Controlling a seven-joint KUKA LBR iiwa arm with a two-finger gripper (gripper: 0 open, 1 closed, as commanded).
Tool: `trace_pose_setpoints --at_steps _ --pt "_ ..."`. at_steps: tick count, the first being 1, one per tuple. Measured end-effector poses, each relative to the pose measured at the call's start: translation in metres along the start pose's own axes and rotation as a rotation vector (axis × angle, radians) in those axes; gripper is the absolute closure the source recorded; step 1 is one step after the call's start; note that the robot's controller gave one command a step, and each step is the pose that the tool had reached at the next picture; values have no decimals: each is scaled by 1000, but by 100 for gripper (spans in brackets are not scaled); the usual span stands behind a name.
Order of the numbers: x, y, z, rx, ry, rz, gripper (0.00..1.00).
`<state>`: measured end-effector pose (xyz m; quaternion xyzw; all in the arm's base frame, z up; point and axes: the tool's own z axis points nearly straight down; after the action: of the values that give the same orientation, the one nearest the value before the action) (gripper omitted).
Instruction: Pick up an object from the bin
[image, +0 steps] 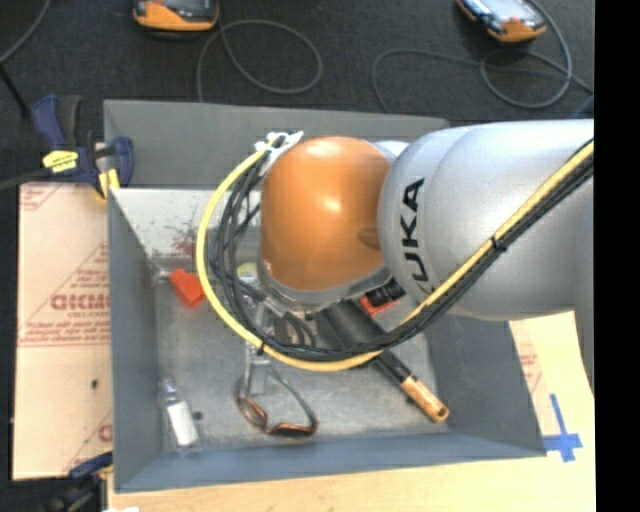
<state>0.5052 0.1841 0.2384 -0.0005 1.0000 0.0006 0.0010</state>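
Gripper (256, 380) over a pair of brown tortoiseshell plastic spectacles (280, 422), which lie on the floor of the grey metal bin (470, 400) near its front wall. Whether the gripper is spread or closed cannot be told beneath the orange wrist cover (320, 215). A sound grasp probably needs a straight descent, pinching across one thin rim. The floor looks flat and scuffed. A small white bottle (180, 420), an orange block (187, 288) and a black stick with a tan tip (410, 385) lie apart, leaving room.

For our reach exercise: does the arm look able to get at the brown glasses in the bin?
Probably yes: the glasses lie uncovered on the bin floor right beside the gripper, with the small white bottle well apart.
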Motion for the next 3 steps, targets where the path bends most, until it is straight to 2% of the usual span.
trace_pose_setpoints --at_steps 1,2,3 --pt "2 -12 15 -2 -6 -62 0" --pt "18 -49 71 0 -5 -198 0" --pt "21 -64 106 1 2 -213 0"
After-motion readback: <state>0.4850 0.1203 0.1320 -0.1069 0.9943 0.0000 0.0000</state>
